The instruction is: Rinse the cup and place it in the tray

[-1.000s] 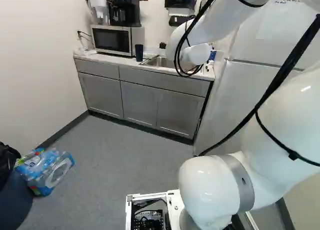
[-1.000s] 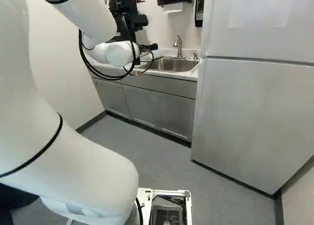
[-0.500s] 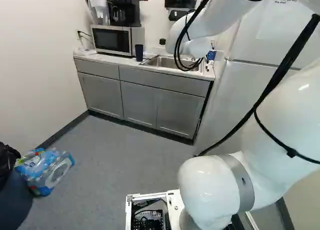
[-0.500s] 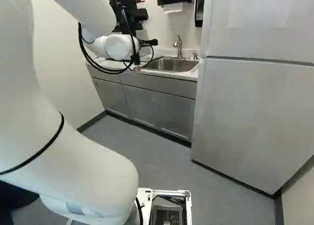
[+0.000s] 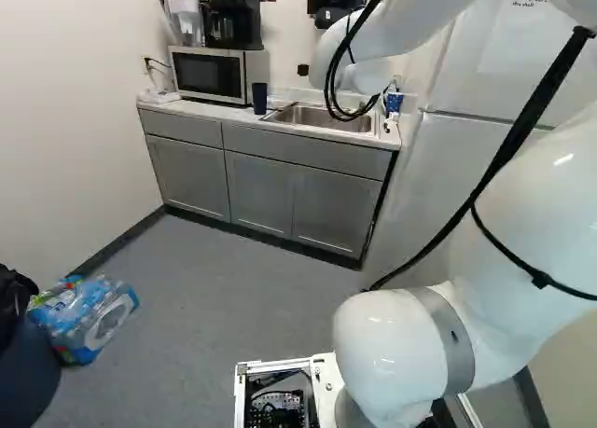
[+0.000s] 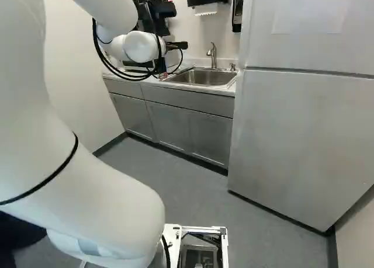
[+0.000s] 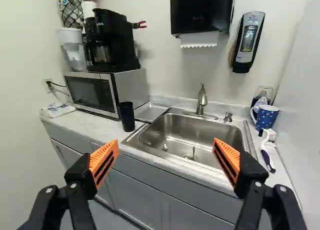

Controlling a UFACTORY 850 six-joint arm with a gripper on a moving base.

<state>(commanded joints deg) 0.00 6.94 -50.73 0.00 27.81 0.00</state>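
we've raised our arm, base unmoved | fingers spread open, empty | dark cup on the table at eleven o'clock, near tray and sink; we judge grasping comes first

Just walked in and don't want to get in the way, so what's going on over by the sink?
A robot arm is reaching toward the counter, its gripper open and empty, facing the sink. Nobody is handling anything. The dark cup stands beside the metal tray, between the microwave and the sink; a blue dotted mug stands on the sink's other side. The job is to rinse a cup and put it in the tray; neither is in there.
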